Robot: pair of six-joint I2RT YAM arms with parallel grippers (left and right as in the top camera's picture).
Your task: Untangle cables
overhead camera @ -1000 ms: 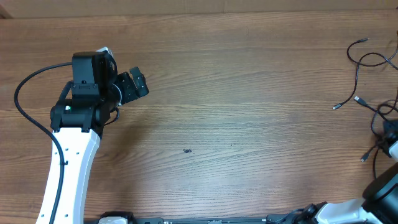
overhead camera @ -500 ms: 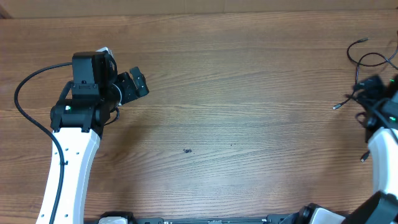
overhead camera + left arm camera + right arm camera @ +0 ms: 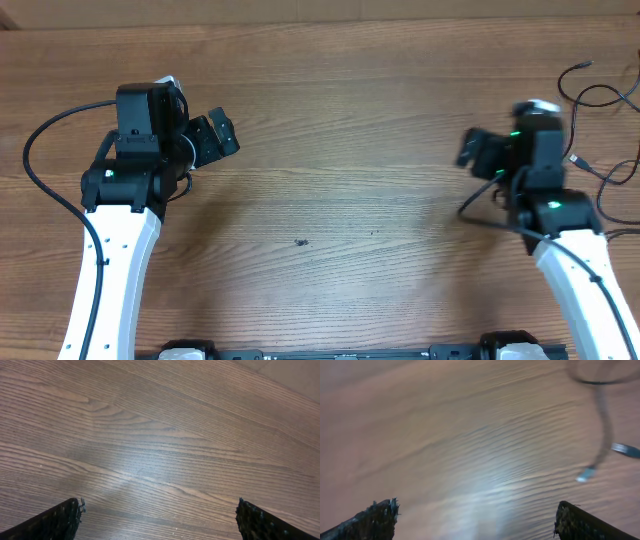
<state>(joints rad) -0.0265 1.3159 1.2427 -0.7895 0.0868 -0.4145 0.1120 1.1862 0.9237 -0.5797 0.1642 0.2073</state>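
Wood-grain table [image 3: 350,100] fills the overhead view. The left arm [image 3: 115,250] reaches in from 7 o'clock and the right arm [image 3: 580,270] from 5 o'clock. The left gripper [image 3: 213,138] sits near 10 o'clock, its fingers spread wide over bare wood. The right gripper [image 3: 478,152] sits toward 3 o'clock, fingers likewise apart, holding nothing. The cables [image 3: 598,90] lie loose at the 2 to 3 o'clock edge, beyond the right arm. The blurred right wrist view shows one strand with small plugs [image 3: 585,475] at 2 o'clock.
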